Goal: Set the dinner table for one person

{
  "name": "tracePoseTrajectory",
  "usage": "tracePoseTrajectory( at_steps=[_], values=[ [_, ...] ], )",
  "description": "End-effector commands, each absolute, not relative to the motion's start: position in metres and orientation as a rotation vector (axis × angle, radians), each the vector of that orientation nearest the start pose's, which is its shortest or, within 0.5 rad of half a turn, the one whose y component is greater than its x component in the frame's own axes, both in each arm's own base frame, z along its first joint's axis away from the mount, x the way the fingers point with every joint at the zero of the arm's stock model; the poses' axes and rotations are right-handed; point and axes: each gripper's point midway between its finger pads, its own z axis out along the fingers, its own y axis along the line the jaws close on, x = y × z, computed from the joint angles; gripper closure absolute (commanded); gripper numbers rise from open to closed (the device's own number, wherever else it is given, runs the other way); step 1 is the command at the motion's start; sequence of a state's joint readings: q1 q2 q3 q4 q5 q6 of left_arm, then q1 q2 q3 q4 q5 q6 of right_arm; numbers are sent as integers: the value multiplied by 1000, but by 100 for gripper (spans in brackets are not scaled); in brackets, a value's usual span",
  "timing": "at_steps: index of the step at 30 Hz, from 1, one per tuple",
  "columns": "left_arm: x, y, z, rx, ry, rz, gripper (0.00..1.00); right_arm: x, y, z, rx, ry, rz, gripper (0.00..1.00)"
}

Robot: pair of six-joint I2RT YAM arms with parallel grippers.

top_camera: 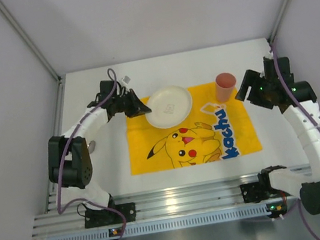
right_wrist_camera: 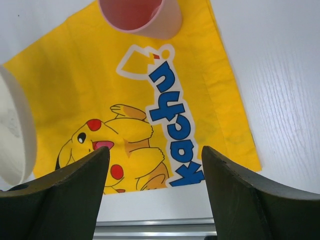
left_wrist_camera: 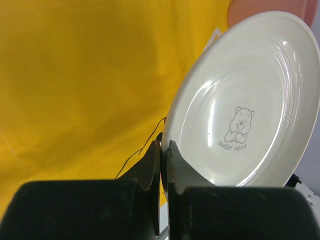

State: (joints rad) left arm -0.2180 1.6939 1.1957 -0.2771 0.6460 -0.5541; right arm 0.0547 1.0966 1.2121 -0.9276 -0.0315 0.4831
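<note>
**One pinching, one spread**

My left gripper (left_wrist_camera: pixel 163 148) pinches the plate (left_wrist_camera: pixel 240 100) by its rim, over the mat (right_wrist_camera: pixel 75 75). My right gripper (right_wrist_camera: pixel 154 152) hangs spread, with the cup (right_wrist_camera: pixel 140 15) just ahead. The yellow mat lies beneath both.

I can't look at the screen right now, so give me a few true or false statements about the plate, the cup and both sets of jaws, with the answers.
1. The left jaws are shut on the rim of the plate. True.
2. The right jaws hold the pink cup. False: they are open and empty, beside the cup.
3. The plate has a small bear printed on it. True.
4. The cup lies on its side. False: it stands upright at the far right corner of the yellow mat.
</note>
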Motion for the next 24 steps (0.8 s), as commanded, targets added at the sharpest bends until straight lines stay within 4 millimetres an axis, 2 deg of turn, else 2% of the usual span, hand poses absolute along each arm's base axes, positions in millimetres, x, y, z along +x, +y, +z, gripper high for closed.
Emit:
tracePoseTrajectory(
  at_steps=[1,3,5,9,11,15,17,18,19,23,24],
  values=[
    [359,-225,130,-39,2482,-1062,100,267,44,238,495,2312,337,25],
    [348,-242,116,-57,2529,-1057,100,260,46,235,490,2314,342,25],
    [347,-262,113,-79,2506,-1088,100,253,47,234,486,2315,347,25],
    [355,-280,99,-119,2518,-980,100,244,49,233,464,2327,341,25],
    [357,-282,96,-138,2534,-939,100,240,48,233,457,2331,331,25],
    [365,-274,74,-197,2565,-797,100,235,48,235,438,2330,318,25],
    [368,-274,72,-206,2560,-774,100,234,49,235,428,2332,316,25],
    [369,-274,68,-206,2568,-760,96,234,51,235,418,2335,319,25],
    [370,-273,66,-209,2570,-733,80,233,51,235,412,2336,315,25],
    [366,-281,73,-151,2577,-700,27,232,53,232,395,2346,310,25],
    [364,-281,81,-140,2564,-702,24,233,53,231,394,2349,312,25]
  ],
)
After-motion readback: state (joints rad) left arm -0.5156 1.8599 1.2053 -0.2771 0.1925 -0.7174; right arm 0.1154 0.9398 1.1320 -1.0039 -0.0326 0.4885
